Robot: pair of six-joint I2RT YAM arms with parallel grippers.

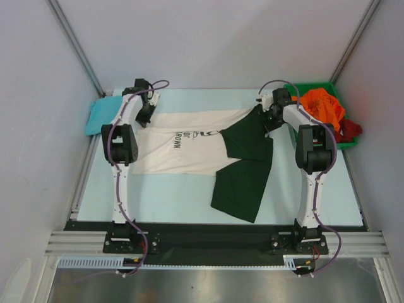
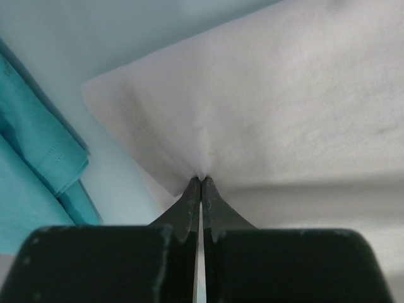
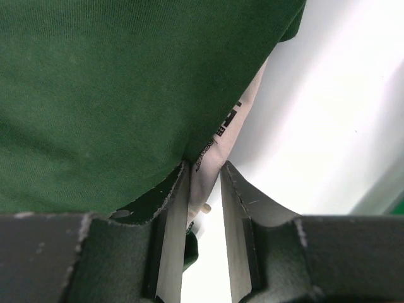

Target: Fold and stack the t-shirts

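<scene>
The cream t-shirt with dark green sleeves (image 1: 183,148) lies spread across the table, print up. My left gripper (image 1: 146,113) is shut on the shirt's cream far-left corner (image 2: 201,179). My right gripper (image 1: 268,117) is at the shirt's far-right end, by the green sleeve (image 1: 249,136). Its jaws (image 3: 205,167) stand a little apart. A cream strip with printed letters (image 3: 211,151) lies between them against the left finger, and green cloth (image 3: 126,88) lies beside that finger. A folded teal shirt (image 1: 101,115) lies left of the left gripper and also shows in the left wrist view (image 2: 38,151).
A green plastic bin (image 1: 344,144) stands at the far right and holds an orange shirt (image 1: 322,104) and a dark red one (image 1: 351,129). Grey walls close in left, right and behind. A dark strip runs along the table's near edge.
</scene>
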